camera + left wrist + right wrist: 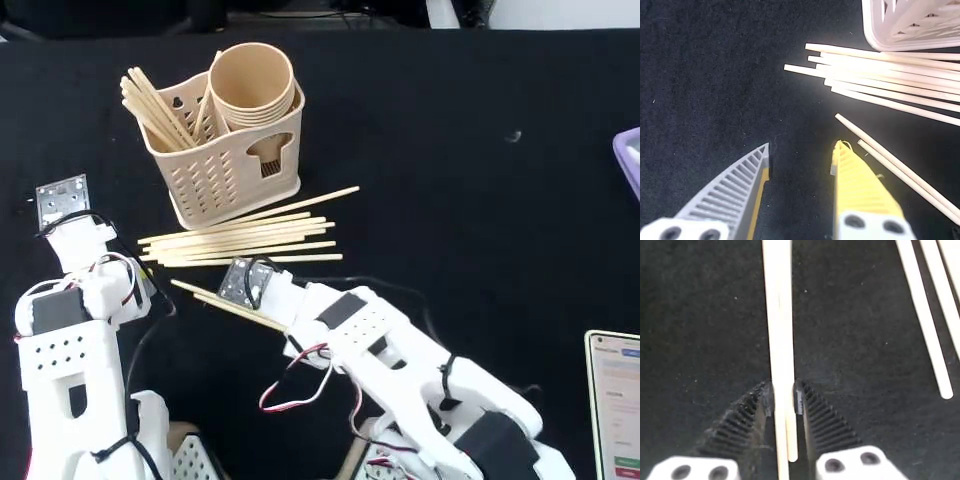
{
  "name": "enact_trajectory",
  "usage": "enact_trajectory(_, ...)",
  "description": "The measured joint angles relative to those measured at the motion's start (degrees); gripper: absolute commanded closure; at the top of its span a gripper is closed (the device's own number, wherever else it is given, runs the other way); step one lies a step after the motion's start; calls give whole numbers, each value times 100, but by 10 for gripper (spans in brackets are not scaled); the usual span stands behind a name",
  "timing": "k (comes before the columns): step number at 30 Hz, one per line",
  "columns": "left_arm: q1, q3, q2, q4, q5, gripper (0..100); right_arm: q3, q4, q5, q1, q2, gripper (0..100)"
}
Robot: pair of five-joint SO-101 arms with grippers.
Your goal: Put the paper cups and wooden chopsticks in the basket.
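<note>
The right claw [782,388] is pinched shut on two chopsticks [779,315], which stick out straight past its tips over the black counter [450,200]. The left claw [802,145] is half open and holds nothing, just beside their far ends. A pile of chopsticks [245,240] lies by the basket [235,175]. The paper cups [252,85] sit inside the basket.

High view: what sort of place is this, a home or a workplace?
Probably a robotics test bench, not a home: the left arm and the right arm stand side by side at a black-covered table, and the basket, paper cups and chopsticks look laid out for practice.
</note>
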Motion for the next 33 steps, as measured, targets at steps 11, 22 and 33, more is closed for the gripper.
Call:
enact_trajectory(11,0,0,0,0,0,795,-826,1908,53,484,-3235,988)
enact_trajectory(22,-290,0,0,0,0,795,-1591,-580,-1732,615,-4571,987)
enact_trajectory(33,-325,229,-9,-492,0,795,-3130,-4079,-2629,-158,-1767,987)
